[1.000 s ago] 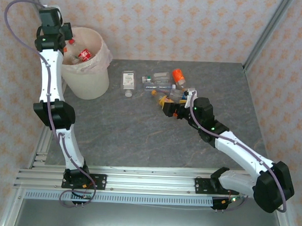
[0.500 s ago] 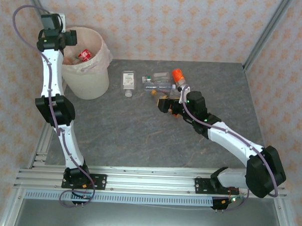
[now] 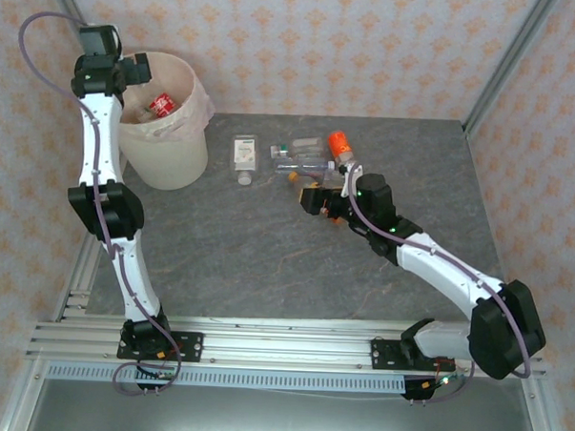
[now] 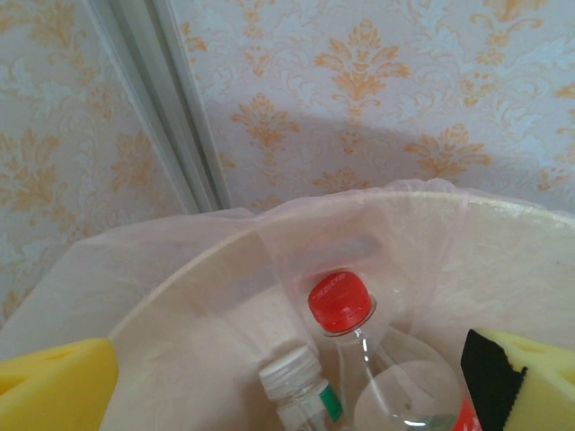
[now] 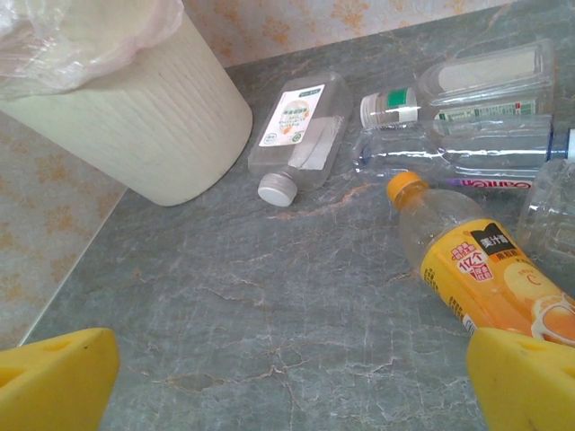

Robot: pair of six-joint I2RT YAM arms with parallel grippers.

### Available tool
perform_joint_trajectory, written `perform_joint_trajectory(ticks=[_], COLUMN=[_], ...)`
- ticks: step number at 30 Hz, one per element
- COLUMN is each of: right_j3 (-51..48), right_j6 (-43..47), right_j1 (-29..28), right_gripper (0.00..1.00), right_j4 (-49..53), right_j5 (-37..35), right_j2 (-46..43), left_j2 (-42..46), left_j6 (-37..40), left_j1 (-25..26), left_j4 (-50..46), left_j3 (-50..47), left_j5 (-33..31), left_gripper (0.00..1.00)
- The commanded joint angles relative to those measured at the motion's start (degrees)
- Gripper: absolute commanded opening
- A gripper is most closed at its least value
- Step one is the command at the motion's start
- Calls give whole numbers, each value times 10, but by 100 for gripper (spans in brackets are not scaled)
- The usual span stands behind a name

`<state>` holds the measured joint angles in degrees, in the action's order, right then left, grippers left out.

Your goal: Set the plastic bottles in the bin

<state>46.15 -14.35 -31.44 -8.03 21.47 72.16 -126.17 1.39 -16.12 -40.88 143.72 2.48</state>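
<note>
The cream bin (image 3: 166,162) with its pinkish liner stands at the far left. My left gripper (image 3: 131,72) hangs open over its rim. Inside lie a red-capped bottle (image 4: 340,301) and a white-capped bottle (image 4: 292,375), below and between the yellow fingers (image 4: 54,386). Several plastic bottles lie on the table: a white-labelled one (image 3: 243,153), clear ones (image 3: 304,157) and an orange-capped one (image 3: 340,144). My right gripper (image 3: 317,200) is open and well above the table. An orange-labelled bottle (image 5: 481,256) lies just ahead of its right finger (image 5: 530,382), nothing between the jaws.
The bin (image 5: 135,108) stands to the left of the bottles, with the white-labelled bottle (image 5: 301,130) lying nearest it. Patterned walls and metal posts close in the table at the back and both sides. Bare grey tabletop (image 3: 247,261) stretches in front of the bottles.
My left gripper has opened above the bin and turned a little to the right. The right arm shifted only slightly by the bottles, then stayed still.
</note>
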Motion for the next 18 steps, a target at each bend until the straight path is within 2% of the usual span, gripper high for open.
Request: perform_joint_trajectory(ticks=[1, 6, 11, 18], right_j3=[-3, -16, -20, -32], right_j6=[-3, -7, -23, -32], right_j1=[1, 1, 1, 2], right_gripper=[99, 99, 99, 99], right_j4=[-12, -8, 15, 40], right_j5=[0, -26, -61, -101], right_j2=[-25, -40, -61, -85], left_j2=[17, 42, 90, 141], left_j6=[-82, -136, -164, -165], left_j1=[10, 45, 81, 193], left_j4=[-27, -55, -32, -21], left_j3=[32, 42, -4, -52], left_j5=[-15, -32, 70, -7], left_gripper=[100, 100, 100, 100])
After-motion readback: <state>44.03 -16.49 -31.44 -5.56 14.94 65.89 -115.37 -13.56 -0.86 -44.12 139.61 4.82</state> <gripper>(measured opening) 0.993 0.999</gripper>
